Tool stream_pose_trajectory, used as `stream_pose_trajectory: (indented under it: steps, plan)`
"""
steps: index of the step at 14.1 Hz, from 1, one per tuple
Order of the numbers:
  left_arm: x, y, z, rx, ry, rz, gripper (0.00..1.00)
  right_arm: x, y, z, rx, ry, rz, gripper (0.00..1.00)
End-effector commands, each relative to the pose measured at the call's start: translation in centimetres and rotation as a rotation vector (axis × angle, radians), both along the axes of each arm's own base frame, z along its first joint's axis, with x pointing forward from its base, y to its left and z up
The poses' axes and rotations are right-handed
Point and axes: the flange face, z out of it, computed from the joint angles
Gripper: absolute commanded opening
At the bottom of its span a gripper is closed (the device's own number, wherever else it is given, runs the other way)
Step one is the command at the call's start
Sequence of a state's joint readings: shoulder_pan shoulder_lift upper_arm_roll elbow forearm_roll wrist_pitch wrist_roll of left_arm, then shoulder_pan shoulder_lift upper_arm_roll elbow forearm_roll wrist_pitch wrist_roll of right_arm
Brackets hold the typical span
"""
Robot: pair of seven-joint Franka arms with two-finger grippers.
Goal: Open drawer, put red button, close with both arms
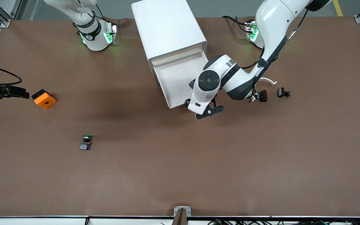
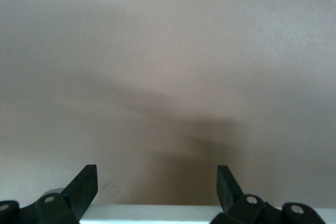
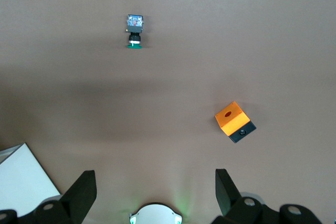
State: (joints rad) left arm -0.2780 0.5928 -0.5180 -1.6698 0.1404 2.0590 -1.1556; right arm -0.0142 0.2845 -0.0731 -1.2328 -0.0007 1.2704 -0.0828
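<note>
The tiny push-button switch with a dark red cap (image 1: 262, 95), the red button, lies in the open white drawer, beside the left gripper. In the front view it sits at roughly eleven to twelve o'clock from the left gripper (image 1: 209, 112), near it but clear of the jaws. Those jaws are spread wide and hold nothing; they hang at the front lip of the open white drawer (image 1: 180, 81), and I cannot tell if they touch it.

Closest to the front camera, toward the right arm's end, lies the matching green-capped switch (image 1: 86, 142). An orange cube with a black base (image 1: 44, 98) is at about eleven o'clock from it. A small black part (image 1: 283, 92) rests on the tabletop, well to the right of the red button in the front view. The drawer juts from a white box cabinet (image 1: 167, 31) between the arm bases.

The right gripper (image 3: 155, 182) waits high over the tabletop at its own end, jaws wide apart and empty.
</note>
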Motion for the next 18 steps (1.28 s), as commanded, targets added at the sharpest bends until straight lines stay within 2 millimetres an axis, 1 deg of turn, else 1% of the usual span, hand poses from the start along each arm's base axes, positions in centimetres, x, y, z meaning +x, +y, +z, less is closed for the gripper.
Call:
stream_pose_trajectory:
  steps: [1,2,3,5,7,8,9,10,12,13,14,15,16,17,18]
  plan:
    - [-2.1,-0.8,0.2,0.004,0.004,-0.010,1.00,-1.6,0.0,3.1,-0.005,0.001,0.002,1.00]
    - [-2.5,-1.1,0.1,0.005,0.012,-0.005,1.00,-2.1,0.1,3.8,-0.004,-0.004,0.004,1.00]
    - [-2.9,-1.4,0.0,0.006,0.020,-0.002,1.00,-2.8,0.3,5.0,0.001,-0.023,0.006,1.00]
    - [-3.4,-1.8,0.1,0.007,0.028,-0.005,1.00,-3.0,0.1,5.8,0.006,-0.057,0.002,1.00]
    - [-4.5,-2.6,0.2,0.016,0.046,-0.007,1.00,-3.8,-0.5,6.9,0.013,-0.073,0.004,1.00]
    - [-4.9,-2.8,0.2,0.022,0.055,-0.008,1.00,-3.8,-1.2,6.7,0.002,-0.067,-0.008,1.00]
    - [-5.4,-3.1,0.3,0.027,0.064,-0.009,1.00,-4.1,-2.4,7.0,0.016,-0.072,-0.027,1.00]
    - [-5.9,-3.5,0.4,0.026,0.067,-0.011,1.00,-4.5,-2.4,7.8,0.013,-0.092,-0.028,1.00]
    - [-6.9,-4.4,0.3,0.026,0.082,-0.009,1.00,-5.4,-2.2,8.6,0.014,-0.101,-0.025,1.00]
    - [-7.4,-4.9,0.3,0.023,0.087,-0.010,1.00,-6.3,-2.0,8.4,0.016,-0.084,-0.022,1.00]
    - [-7.8,-5.2,0.5,0.021,0.089,-0.006,1.00,-7.7,-1.9,7.5,0.020,-0.057,-0.023,1.00]
    - [-7.9,-5.3,0.5,0.023,0.089,0.001,1.00,-9.1,-1.9,7.0,0.026,-0.067,-0.025,1.00]
    - [-8.0,-5.3,0.5,0.025,0.089,0.004,1.00,-10.5,-1.5,6.6,0.026,-0.106,-0.017,1.00]
    - [-8.4,-5.7,0.5,0.025,0.094,0.004,1.00,-11.5,-1.1,6.7,0.024,-0.157,-0.011,1.00]
    - [-8.9,-6.0,0.0,0.025,0.108,0.003,1.00,-11.9,-0.6,6.8,0.024,-0.172,0.000,1.00]
